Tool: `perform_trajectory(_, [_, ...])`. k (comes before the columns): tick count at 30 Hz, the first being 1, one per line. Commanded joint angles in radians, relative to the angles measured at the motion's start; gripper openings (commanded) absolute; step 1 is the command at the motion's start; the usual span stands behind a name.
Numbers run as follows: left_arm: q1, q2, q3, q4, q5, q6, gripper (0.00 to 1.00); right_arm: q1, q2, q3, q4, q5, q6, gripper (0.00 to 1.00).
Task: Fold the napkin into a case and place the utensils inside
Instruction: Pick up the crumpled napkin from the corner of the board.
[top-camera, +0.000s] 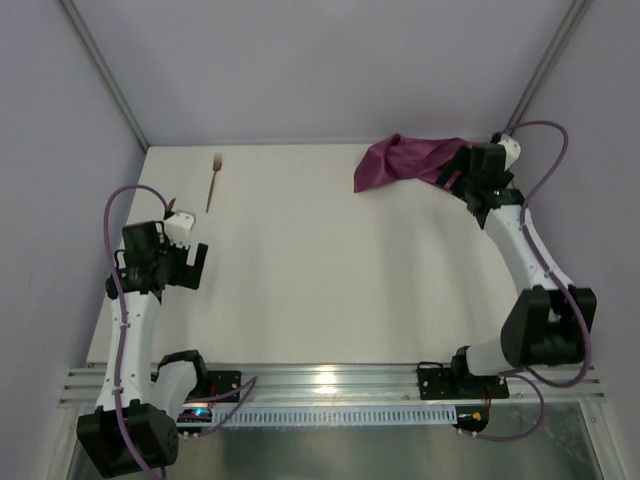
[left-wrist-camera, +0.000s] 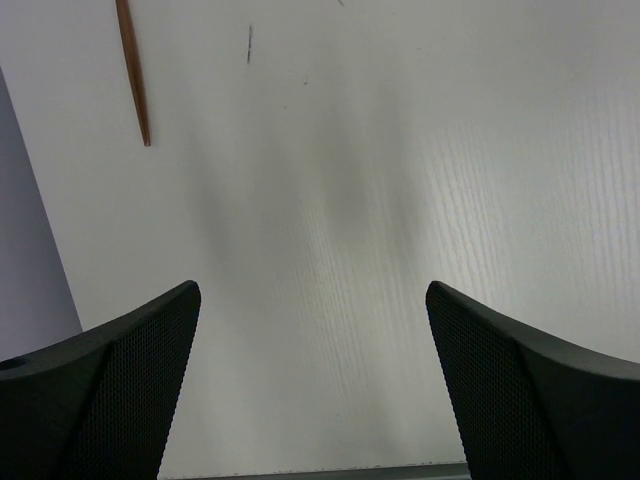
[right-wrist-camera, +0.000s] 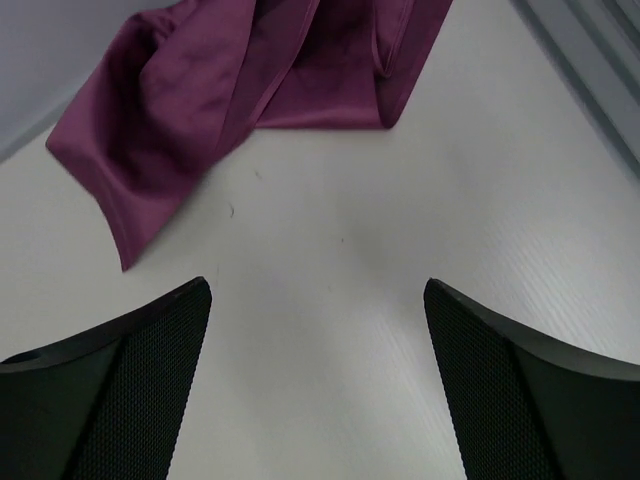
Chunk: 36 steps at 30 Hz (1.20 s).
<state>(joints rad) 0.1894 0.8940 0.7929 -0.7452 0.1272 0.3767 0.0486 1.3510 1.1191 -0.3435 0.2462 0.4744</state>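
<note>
Currently napkin (top-camera: 405, 160) lies crumpled at the table's (top-camera: 330, 260) far right corner, not folded into a pouch. Fork (top-camera: 213, 180) lies far left, knife-like stick (left-wrist-camera: 133, 75) near it, both bare on the table. Right gripper (right-wrist-camera: 315, 290) released, jaws wide, just short of the napkin. Left gripper (left-wrist-camera: 312, 290) released, grasping nothing.

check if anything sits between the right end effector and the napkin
Nothing visible does. In the right wrist view, only table lies between the open right end effector and the crumpled napkin just ahead. The fork lies far across the table.
</note>
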Motion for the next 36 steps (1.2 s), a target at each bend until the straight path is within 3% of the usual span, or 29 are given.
perform_trajectory(1, [0.001,0.013,0.039,-0.011,0.017,0.024,0.96,-0.130,0.245,0.221,-0.038,-0.128,-0.016,0.90])
perform_trajectory(6, [0.001,0.017,0.038,0.001,0.026,0.027,0.97,-0.190,0.635,0.581,-0.187,-0.192,-0.011,0.82])
perform_trajectory(12, [0.001,0.072,0.081,-0.002,0.032,0.011,0.97,-0.202,0.924,0.899,-0.311,-0.267,0.036,0.79])
perform_trajectory(17, [0.001,0.102,0.111,-0.008,0.049,-0.007,0.97,-0.205,1.045,0.961,-0.266,-0.355,0.095,0.71])
perform_trajectory(20, [-0.001,0.106,0.120,-0.011,0.049,-0.010,0.97,-0.205,1.062,0.961,-0.242,-0.375,0.115,0.50])
perform_trajectory(21, [0.001,0.105,0.121,-0.013,0.046,-0.012,0.98,-0.205,1.060,0.955,-0.241,-0.372,0.118,0.30])
perform_trajectory(23, [-0.001,0.103,0.127,-0.020,0.046,-0.013,0.98,-0.205,1.042,0.929,-0.235,-0.370,0.107,0.07])
perform_trajectory(27, [0.001,0.097,0.147,-0.049,0.090,-0.010,0.97,-0.194,0.928,0.811,-0.167,-0.421,0.064,0.04])
perform_trajectory(31, [0.001,0.088,0.172,-0.095,0.164,-0.001,0.96,-0.109,0.780,0.746,-0.164,-0.550,-0.040,0.04])
perform_trajectory(36, [-0.001,0.060,0.192,-0.140,0.227,0.004,0.96,0.176,0.570,0.740,-0.190,-0.582,-0.152,0.04])
